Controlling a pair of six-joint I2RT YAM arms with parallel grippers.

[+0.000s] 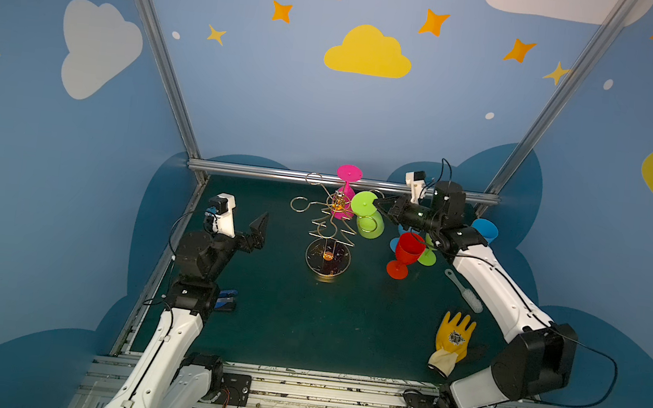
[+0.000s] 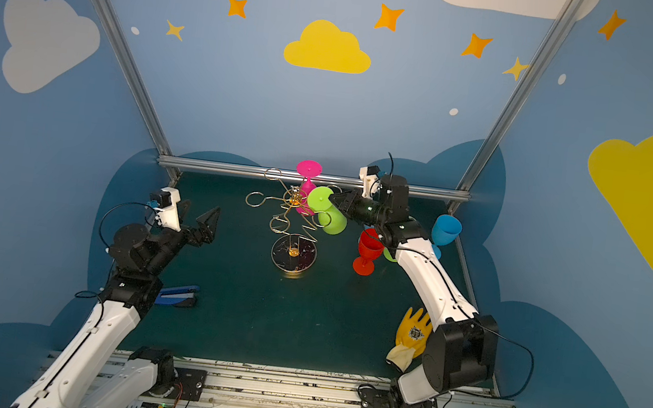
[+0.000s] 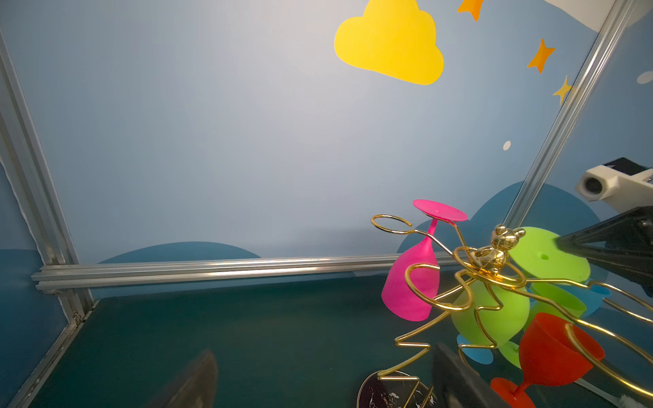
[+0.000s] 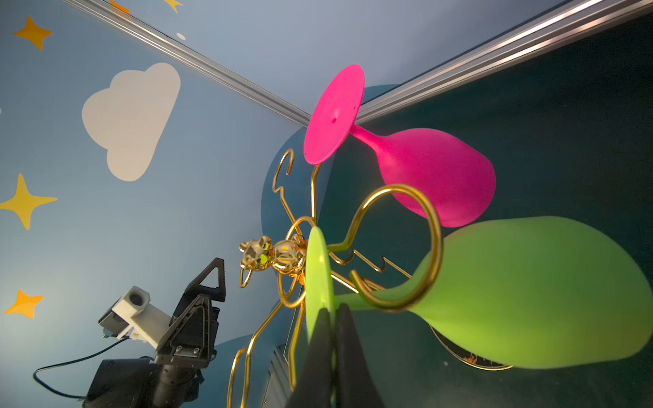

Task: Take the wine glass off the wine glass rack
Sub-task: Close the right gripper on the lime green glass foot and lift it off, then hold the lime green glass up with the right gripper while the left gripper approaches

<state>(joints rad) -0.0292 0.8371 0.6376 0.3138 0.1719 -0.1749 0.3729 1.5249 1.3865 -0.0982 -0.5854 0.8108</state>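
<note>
The wine glass rack (image 1: pixel 321 254), a thin gold wire stand with a zigzag stem, looped arms and a round dark mirrored base, stood at the centre of the dark green tabletop (image 1: pixel 302 328) in both top views. A lime green plastic wine glass (image 1: pixel 369 220) hung inverted and tilted at the rack's right side. In the right wrist view 1 gold loop passed in front of its stem and bowl. The right gripper (image 4: pixel 332 311) reached in from the right of the top views. Its 2 black fingers (image 4: pixel 316 339) were pressed together on the rim of the green glass's flat round foot. A hot pink plastic wine glass (image 1: pixel 345 192) hung upside down from a loop at the rack's far side, foot uppermost, apart from the green one. The left gripper (image 2: pixel 199 215) hovered at centre left, well apart from the rack, its 2 triangular fingers spread wide and holding nothing. A red plastic goblet (image 1: pixel 407 252) stood upright on the tabletop just right of the rack, under the right arm. A blue plastic cup (image 1: pixel 485 229) stood behind that arm. A white brush (image 1: pixel 467 292) and a yellow work glove (image 1: pixel 453 339) lay at the lower right.
</note>
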